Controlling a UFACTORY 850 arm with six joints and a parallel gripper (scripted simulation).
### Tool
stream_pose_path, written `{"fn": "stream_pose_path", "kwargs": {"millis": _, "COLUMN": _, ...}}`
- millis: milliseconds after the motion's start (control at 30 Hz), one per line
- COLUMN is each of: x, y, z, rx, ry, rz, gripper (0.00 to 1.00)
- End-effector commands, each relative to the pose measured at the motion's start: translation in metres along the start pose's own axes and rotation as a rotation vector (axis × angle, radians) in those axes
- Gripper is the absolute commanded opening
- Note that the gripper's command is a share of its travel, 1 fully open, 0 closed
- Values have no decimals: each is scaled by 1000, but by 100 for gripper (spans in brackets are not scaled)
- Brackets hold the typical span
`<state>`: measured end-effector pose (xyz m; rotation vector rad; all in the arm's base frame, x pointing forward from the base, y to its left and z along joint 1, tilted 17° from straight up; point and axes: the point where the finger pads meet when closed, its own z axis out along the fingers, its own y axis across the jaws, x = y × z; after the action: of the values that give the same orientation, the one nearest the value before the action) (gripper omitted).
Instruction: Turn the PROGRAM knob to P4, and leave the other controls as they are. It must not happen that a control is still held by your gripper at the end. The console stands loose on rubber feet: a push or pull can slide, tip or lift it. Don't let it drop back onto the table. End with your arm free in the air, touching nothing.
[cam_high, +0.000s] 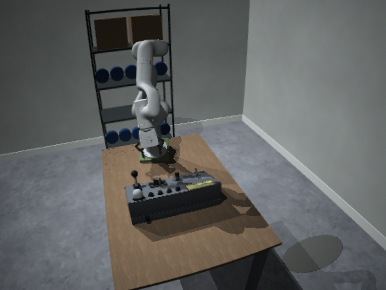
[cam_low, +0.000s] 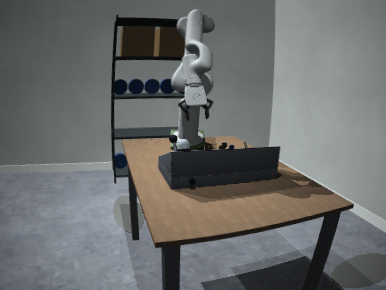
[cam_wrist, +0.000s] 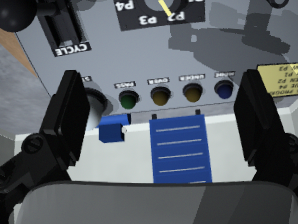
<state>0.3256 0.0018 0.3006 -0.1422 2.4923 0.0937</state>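
Note:
The dark console stands mid-table; the exterior view shows it from its plain back side. My gripper is open and empty. It hangs well above the table near the arm's base, looking down on the panel, apart from every control.
A black ball-topped lever in a slot lies left of the knob. A shelf rack stands behind the table.

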Motion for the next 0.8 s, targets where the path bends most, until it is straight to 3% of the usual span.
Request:
{"fn": "stream_pose_path", "kwargs": {"millis": 0, "x": -1, "y": 0, "z": 0, "rx": 18, "ry": 9, "rz": -13, "gripper": 100}}
{"fn": "stream_pose_path", "kwargs": {"millis": 767, "x": -4, "y": 3, "z": 2, "rx": 49, "ry": 1, "rz": -101, "gripper": 100}}
